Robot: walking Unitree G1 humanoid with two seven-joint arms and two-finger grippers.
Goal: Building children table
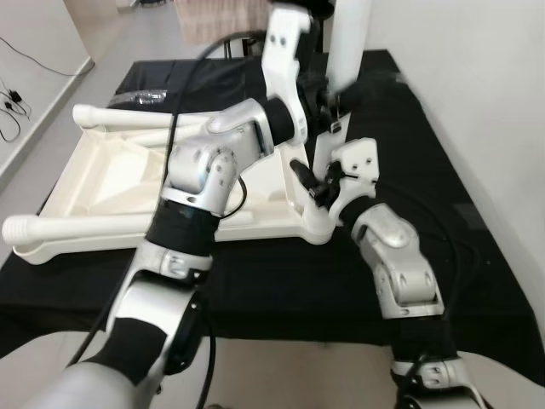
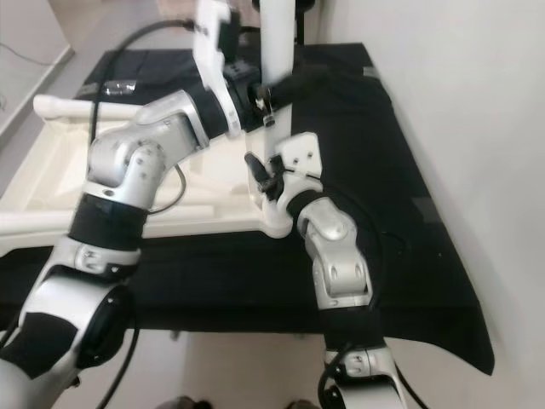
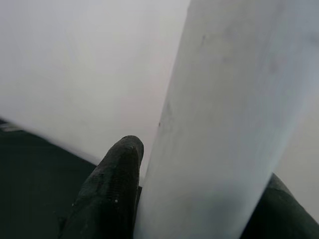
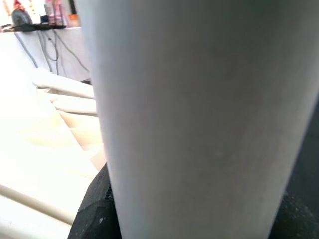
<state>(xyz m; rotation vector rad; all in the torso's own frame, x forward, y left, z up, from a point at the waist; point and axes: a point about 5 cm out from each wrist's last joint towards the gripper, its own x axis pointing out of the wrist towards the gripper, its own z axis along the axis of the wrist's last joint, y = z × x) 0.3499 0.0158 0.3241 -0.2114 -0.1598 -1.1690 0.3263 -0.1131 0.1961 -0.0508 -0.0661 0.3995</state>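
Upright white leg (image 1: pixel 347 43) at top centre of frame, standing on the corner of the upturned tabletop (image 1: pixel 128 183) on the black-clothed surface (image 1: pixel 477 281). Left hand (image 1: pixel 334 95) clamped on leg high up, fingers (image 3: pixel 107 191) either side. Right hand (image 1: pixel 317 183) closed on leg lower down, just above the corner.

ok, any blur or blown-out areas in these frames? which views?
Left eye view: sharp on the tabletop, slight motion blur on the upright white leg. Left wrist view: leg soft and close, one black finger on each side of it. Right wrist view: leg out of focus, tabletop panel overexposed.
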